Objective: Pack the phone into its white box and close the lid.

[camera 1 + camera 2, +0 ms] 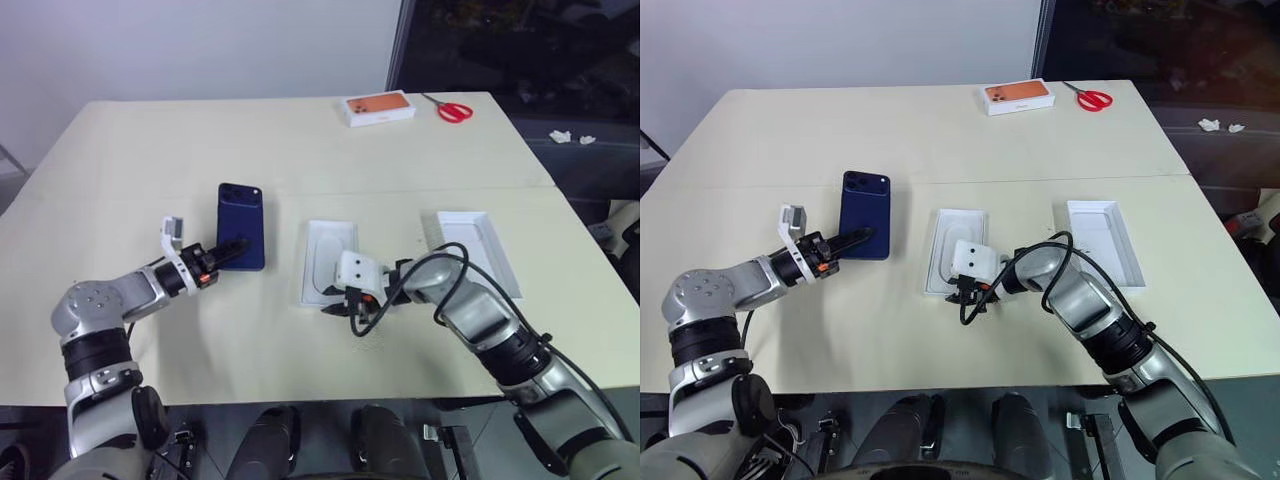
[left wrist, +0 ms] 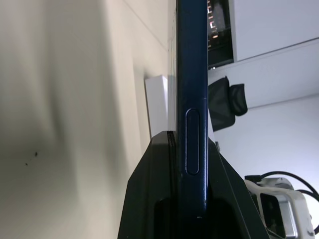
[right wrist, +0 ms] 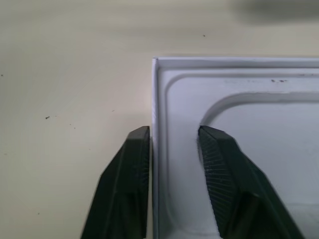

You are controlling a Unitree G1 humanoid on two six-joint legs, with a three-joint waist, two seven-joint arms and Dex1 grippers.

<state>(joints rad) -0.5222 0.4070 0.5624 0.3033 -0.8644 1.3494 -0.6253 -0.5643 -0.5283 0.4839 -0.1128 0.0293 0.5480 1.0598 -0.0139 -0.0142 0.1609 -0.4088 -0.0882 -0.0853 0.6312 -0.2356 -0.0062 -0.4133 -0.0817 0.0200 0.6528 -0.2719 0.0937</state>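
1. While the left gripper [image 1: 232, 250], clamped on the phone [image 1: 241, 226], holds it left of centre, the box [image 1: 328, 262] lies just right of it, long axes parallel.
2. Right gripper [image 3: 173, 149] straddles the box's near wall, jaws apart.
3. Lid [image 1: 480, 250] lies right of the box.

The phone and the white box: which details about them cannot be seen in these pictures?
- Phone: its screen side faces away in the head views; the left wrist view gives the edge alone.
- White box: the right gripper covers its near end in the head views.
- Right wrist view: whether the fingers already press the box wall.
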